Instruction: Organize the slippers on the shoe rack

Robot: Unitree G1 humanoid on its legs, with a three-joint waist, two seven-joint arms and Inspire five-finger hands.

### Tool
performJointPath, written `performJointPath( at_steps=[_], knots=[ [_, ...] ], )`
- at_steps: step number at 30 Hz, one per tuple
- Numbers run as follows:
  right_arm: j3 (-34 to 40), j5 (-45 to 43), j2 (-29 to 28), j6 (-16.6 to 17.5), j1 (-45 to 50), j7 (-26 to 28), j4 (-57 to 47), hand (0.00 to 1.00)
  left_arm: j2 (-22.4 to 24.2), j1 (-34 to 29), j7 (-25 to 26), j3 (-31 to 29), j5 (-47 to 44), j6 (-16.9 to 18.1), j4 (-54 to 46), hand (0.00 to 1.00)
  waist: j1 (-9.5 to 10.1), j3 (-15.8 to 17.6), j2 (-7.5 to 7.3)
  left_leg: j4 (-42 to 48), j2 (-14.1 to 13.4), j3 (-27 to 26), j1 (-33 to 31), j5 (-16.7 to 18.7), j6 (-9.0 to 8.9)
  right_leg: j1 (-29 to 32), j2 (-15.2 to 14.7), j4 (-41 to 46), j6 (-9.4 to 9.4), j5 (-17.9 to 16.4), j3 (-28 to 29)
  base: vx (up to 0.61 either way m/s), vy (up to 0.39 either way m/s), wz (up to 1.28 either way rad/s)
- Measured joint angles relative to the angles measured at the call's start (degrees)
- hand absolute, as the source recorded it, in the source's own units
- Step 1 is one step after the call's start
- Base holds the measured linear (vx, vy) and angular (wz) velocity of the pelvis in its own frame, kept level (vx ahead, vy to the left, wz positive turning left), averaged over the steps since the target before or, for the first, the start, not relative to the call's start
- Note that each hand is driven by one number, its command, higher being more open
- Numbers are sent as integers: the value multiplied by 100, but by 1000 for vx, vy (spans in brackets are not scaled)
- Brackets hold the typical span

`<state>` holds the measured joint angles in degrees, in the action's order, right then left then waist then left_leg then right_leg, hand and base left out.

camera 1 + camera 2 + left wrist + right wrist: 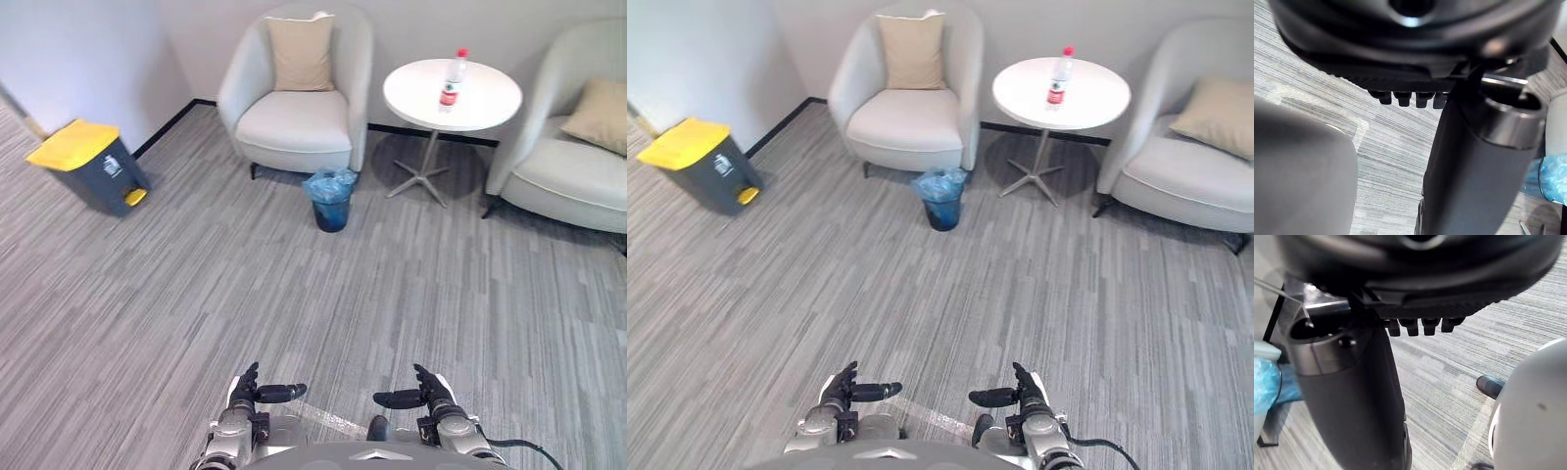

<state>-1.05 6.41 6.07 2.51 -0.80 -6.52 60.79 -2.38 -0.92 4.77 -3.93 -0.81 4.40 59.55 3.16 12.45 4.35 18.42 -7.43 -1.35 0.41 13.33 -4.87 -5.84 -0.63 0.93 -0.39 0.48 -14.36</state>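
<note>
My left hand [253, 390] hangs low at the bottom of the eye views, fingers straight and thumb pointing inward, holding nothing. My right hand [429, 393] mirrors it a little to the right, also open and empty. In the left wrist view the thumb [1469, 171] and straight fingertips [1405, 98] stand over bare grey carpet. In the right wrist view the thumb [1352, 396] and fingertips [1420, 325] do the same. No slippers or shoe rack are in sight.
Ahead stand a pale armchair [294, 93] with a beige cushion, a round white table [453, 93] bearing a bottle [452, 80], and a second armchair [573, 147]. A small bin with a blue liner [330, 199] sits on the carpet. A grey bin with a yellow lid [86, 164] stands left.
</note>
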Motion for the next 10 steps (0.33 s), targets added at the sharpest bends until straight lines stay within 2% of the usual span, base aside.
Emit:
performJointPath(
  at_steps=[1,2,3,4,5,8,10],
  knots=[
    [9,1,8,-3,47,-31,-29,100,-5,-28,22,-56,-99,-7,-17,100,45,-33,22,-184,181,200,142,-38,33,63,0,17,42,16,230,77,179,-79],
    [11,-3,-44,0,86,-44,-98,100,-8,-44,49,-120,-119,-10,-7,100,41,-69,-65,-401,338,219,239,-31,14,112,-34,-8,162,113,373,94,154,-74],
    [6,-6,-43,-1,80,-36,-106,100,-20,-32,53,-154,-127,-11,1,100,44,-63,-103,-405,355,219,253,-30,15,119,-42,-6,176,148,418,194,136,-74],
    [17,-38,-44,-24,56,-30,-14,100,-27,-7,62,-216,-214,-65,36,100,41,-61,-99,-315,406,74,375,-119,143,104,-51,-8,209,129,636,209,151,-67],
    [103,-33,-42,-31,65,-28,-11,100,-14,-23,64,-215,-193,-100,50,100,21,-90,-70,-363,486,69,504,-128,158,64,-99,30,257,73,742,234,163,-65],
    [253,-27,-43,-55,103,-28,2,100,10,-35,36,-197,-180,-120,153,100,-36,-189,-23,-539,568,73,688,-187,255,23,-160,75,317,-5,843,135,65,-21],
    [340,-37,-71,-66,109,-28,59,100,-7,-40,24,-181,-179,-121,162,100,-38,-222,-68,-549,591,120,791,-214,298,-82,-175,78,306,-40,839,66,17,-4]
  ],
)
